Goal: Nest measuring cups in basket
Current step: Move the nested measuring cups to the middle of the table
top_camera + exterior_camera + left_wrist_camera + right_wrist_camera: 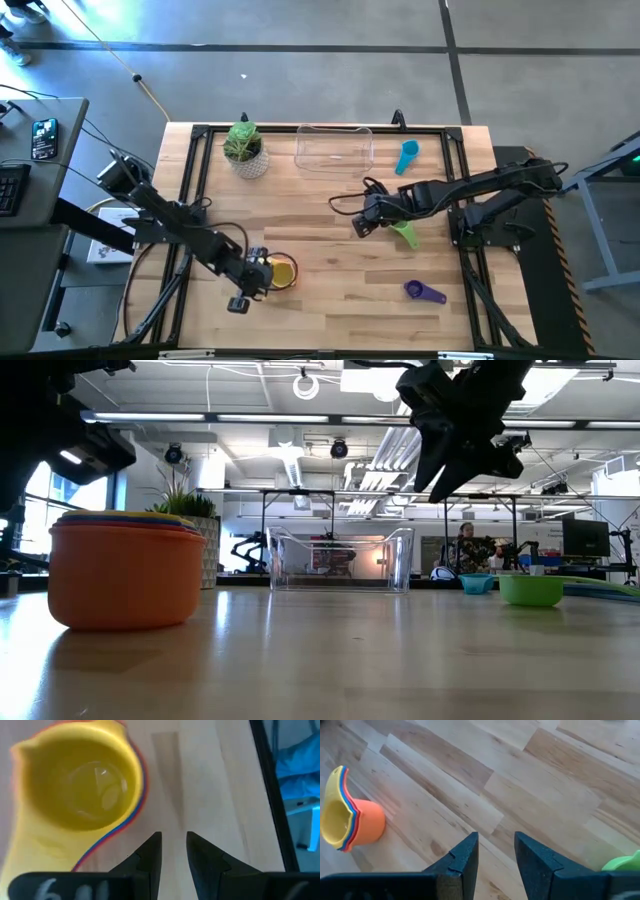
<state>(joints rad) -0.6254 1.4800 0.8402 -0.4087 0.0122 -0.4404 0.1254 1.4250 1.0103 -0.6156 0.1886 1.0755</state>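
A stack of nested measuring cups (283,271) stood on the wooden bench (330,300) near its front left area, an orange cup outermost and a yellow cup (82,780) innermost, with thin red and blue rims showing between them. In the low view the stack (125,570) sat close to the camera. The left gripper (252,283) was just beside the stack, above the bare wood; its jaws stood a narrow gap apart and held nothing.

Three cups lay apart from the stack. A green cup (404,235) rested right of the bench's centre, with the right gripper (362,225) just beside it on the side toward the stack. That gripper's jaws were likewise parted by a narrow gap, gripping nothing, over bare wood. A purple cup (424,292) lay nearer the front right. A light blue cup (407,156) lay at the back, just to the right of the basket (334,148).

The basket, a clear rectangular bin, stood at the back centre of the bench with no cups inside it. To its left stood a whitish pot with a green plant (245,150).

A person (466,547) showed in the room far behind the bench.
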